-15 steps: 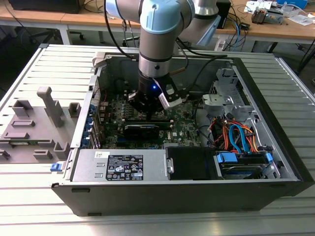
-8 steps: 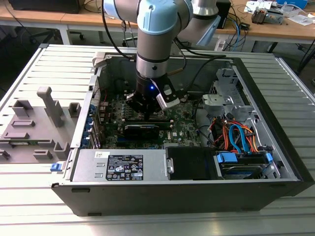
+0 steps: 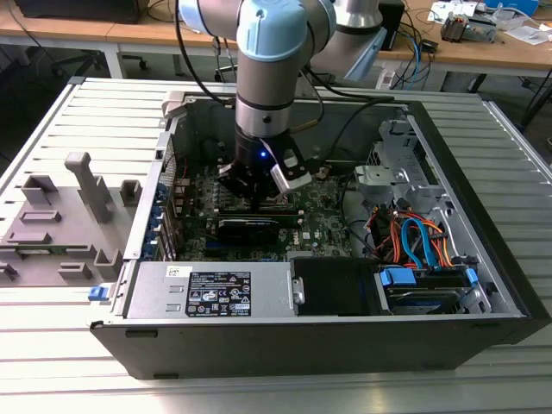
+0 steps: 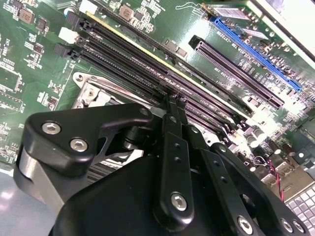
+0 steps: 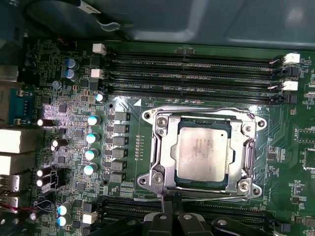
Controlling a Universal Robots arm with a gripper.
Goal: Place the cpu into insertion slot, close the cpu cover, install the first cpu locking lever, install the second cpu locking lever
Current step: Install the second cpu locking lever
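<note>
The cpu lies flat in the insertion slot, its silvery top facing up, and the cpu cover is down around it, so the chip shows through the window of the frame. In the first wrist view the socket sits on the green motherboard, between two banks of long black memory slots; four such slots run along one side of it. A column of five small capacitors with pale tops stands beside the socket.

The end effector hangs just over the edge of the socket. In the second wrist view its fingers are drawn tightly together into a thin tip, and nothing is visibly held between them.

In the exterior view the arm reaches down into an open computer case, which also holds a power supply at the near side and a bundle of coloured cables toward the exterior view's right. The case lies on a slatted metal bench. A grey fixture stands on the bench at the exterior view's left. Wooden desks stand far behind.
</note>
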